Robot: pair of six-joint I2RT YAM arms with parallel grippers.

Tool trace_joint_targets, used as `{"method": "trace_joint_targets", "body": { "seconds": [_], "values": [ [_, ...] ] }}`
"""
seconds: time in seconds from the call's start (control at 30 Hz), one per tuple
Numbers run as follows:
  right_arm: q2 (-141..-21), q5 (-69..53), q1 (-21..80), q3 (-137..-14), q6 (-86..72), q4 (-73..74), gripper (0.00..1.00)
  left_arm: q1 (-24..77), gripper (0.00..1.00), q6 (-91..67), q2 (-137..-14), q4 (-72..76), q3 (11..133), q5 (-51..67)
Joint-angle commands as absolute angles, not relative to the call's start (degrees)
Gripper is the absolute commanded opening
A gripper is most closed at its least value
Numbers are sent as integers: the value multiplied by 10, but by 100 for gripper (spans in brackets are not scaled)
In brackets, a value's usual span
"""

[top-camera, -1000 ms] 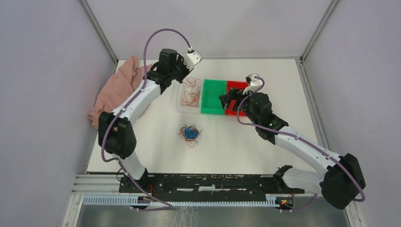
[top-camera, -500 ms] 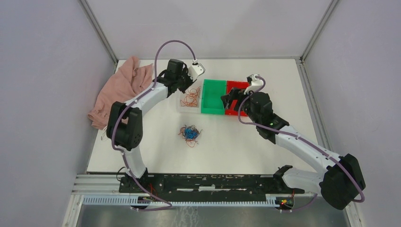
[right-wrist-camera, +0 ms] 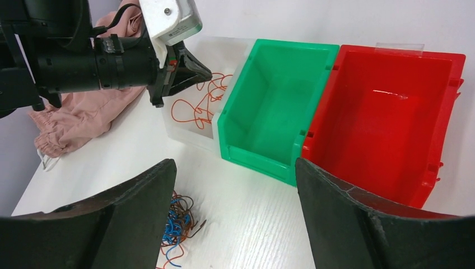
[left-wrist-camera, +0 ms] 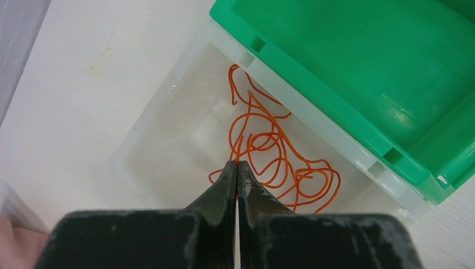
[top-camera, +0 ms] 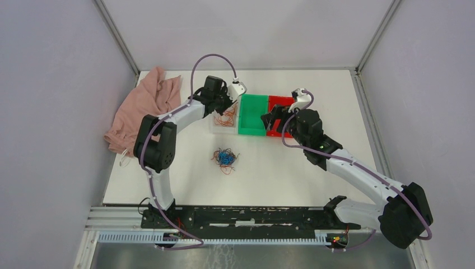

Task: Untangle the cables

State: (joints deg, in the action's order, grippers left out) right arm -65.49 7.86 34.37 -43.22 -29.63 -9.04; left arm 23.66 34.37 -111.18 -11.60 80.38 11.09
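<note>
My right pincer [right-wrist-camera: 231, 171] is gaping wide and gripping nothing, hanging above the red bin, close to the green bin [right-wrist-camera: 274, 117]. At its lower left, its camera is catching the tangle of cables [right-wrist-camera: 178, 225], blue, orange and dark strands lying loose on the tabletop [top-camera: 291, 168]. The top view is showing that tangle well apart from both arms. Only my left wrist camera is showing my left pincer [left-wrist-camera: 236, 171] pressed fully closed, with an orange cable pinched between the tips. It is hanging over the orange cables [left-wrist-camera: 269, 154] curled in the clear bin [left-wrist-camera: 157, 140], which is touching the green bin's left side. The pink cloth [top-camera: 143, 106] is lying at the far left, beside my left arm.
</note>
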Motion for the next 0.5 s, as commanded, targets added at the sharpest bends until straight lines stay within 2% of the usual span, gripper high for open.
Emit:
{"method": "trace_joint_targets", "body": {
  "seconds": [0.0,0.2,0.27,0.33,0.37,0.47],
  "values": [
    [-640,64,342,-428,-308,-110,84,239,3,342,-1128,-77,811,125],
    [-627,59,342,-425,-310,-103,83,239,5,342,-1151,-75,819,115],
    [-623,59,342,-424,-307,-100,83,239,20,341,-1155,-104,844,115],
    [-618,59,342,-422,-302,-97,84,237,45,334,-1146,-138,876,117],
    [-617,58,342,-422,-301,-95,85,237,52,336,-1139,-157,890,123],
    [-614,55,342,-425,-296,-90,86,236,65,348,-1114,-228,936,138]
  ]
}}
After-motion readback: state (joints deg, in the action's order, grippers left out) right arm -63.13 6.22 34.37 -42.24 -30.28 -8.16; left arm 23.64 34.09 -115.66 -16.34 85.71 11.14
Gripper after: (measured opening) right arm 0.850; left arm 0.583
